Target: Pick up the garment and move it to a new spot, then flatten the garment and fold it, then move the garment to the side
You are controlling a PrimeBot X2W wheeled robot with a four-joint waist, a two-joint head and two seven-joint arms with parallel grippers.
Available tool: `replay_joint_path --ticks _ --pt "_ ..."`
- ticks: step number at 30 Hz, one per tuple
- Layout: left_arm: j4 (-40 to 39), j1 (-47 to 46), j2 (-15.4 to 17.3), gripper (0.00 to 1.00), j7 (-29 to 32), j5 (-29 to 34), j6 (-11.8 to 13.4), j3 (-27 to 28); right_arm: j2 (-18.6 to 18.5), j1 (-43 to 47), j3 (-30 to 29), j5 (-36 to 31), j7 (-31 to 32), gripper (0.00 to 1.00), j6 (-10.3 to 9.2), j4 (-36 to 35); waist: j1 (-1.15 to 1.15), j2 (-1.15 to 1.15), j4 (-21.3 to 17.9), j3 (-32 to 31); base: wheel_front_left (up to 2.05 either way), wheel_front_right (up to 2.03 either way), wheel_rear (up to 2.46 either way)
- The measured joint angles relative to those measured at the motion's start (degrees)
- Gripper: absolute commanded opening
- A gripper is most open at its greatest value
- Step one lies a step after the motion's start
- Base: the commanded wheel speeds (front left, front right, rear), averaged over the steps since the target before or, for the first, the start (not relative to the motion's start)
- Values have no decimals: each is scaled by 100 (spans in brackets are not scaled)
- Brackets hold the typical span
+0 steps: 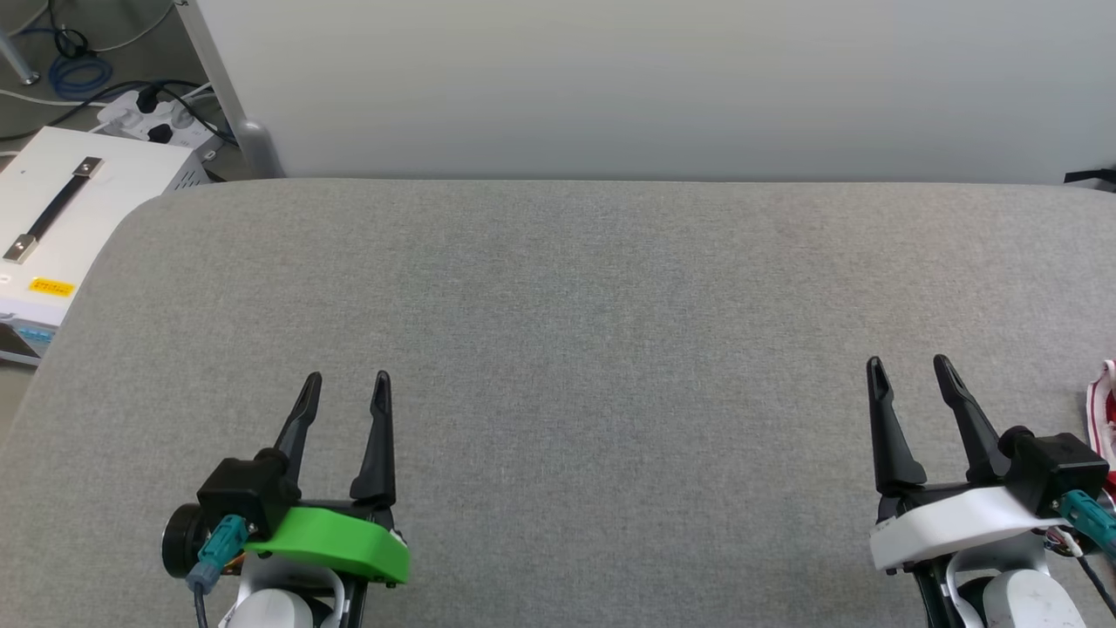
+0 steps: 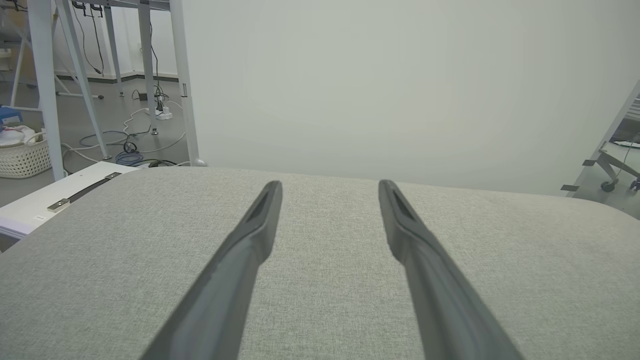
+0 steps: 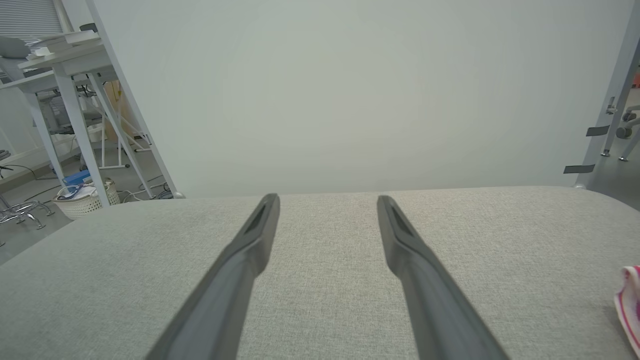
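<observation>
The left end effector (image 1: 347, 377) is seen at the near left of the grey fabric worktop (image 1: 610, 288), its two dark fingers spread wide with nothing gripped between them. The right end effector (image 1: 908, 361) is placed likewise at the near right, fully spread and empty. The garment (image 1: 1104, 419) is found at the worktop's right side (a red-and-white strip, cut off by the frame), just beside the right end effector.
</observation>
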Motion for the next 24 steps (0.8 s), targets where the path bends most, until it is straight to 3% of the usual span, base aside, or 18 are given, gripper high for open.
replay_joint_path --ticks 1,24 --pt "-5 -2 -1 0 4 1 0 -2 0 -1 -1 0 7 0 0 -1 0 0 -3 2 0 0 0" --pt "-100 -2 -1 0 243 147 84 -7 9 2 -4 -166 218 0 0 -45 0 0 -39 -30 0 0 0"
